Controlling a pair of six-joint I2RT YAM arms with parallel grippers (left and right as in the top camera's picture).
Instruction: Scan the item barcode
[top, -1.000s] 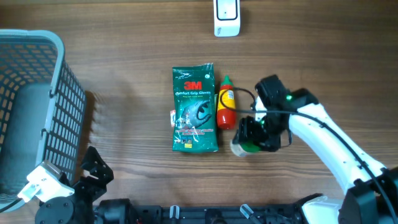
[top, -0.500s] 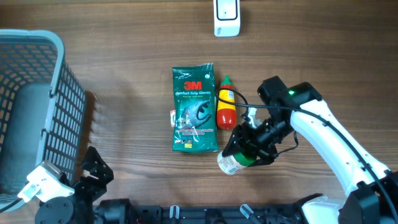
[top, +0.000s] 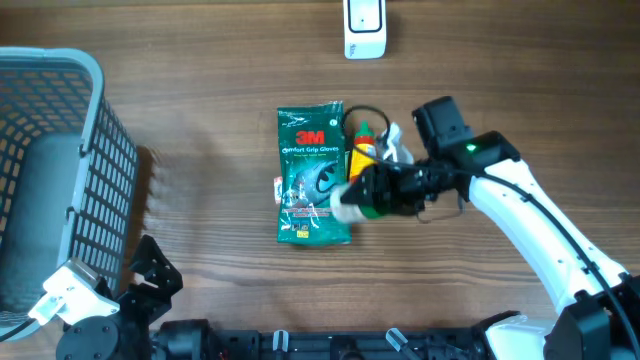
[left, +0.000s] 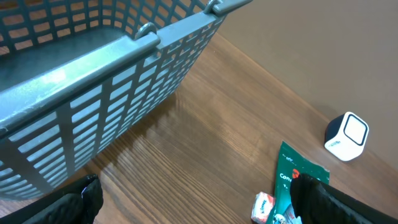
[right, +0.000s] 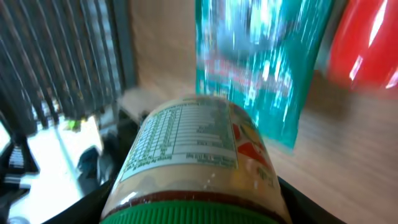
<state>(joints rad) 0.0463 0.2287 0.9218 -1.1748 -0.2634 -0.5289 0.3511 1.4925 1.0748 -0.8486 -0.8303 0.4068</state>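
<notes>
My right gripper (top: 388, 192) is shut on a jar (top: 350, 200) with a green lid and a pale label, held sideways in the air over the lower right corner of the green glove pack (top: 311, 170). The right wrist view is filled by the jar (right: 198, 155), nutrition table facing up, with the gripper (right: 193, 208) clamped near its lid. The white scanner (top: 364, 28) stands at the table's far edge. My left gripper (left: 199, 202) hangs open and empty at the front left (top: 152, 278).
A red sauce bottle (top: 361, 152) lies right of the glove pack, partly under my right arm. A small red-and-white packet (top: 281, 190) lies at the pack's left edge. A tall grey basket (top: 60, 150) fills the left side.
My right gripper has lifted the jar from the table near the front, swung it left and back, and turned it on its side over the glove pack. The left arm has stayed still.
</notes>
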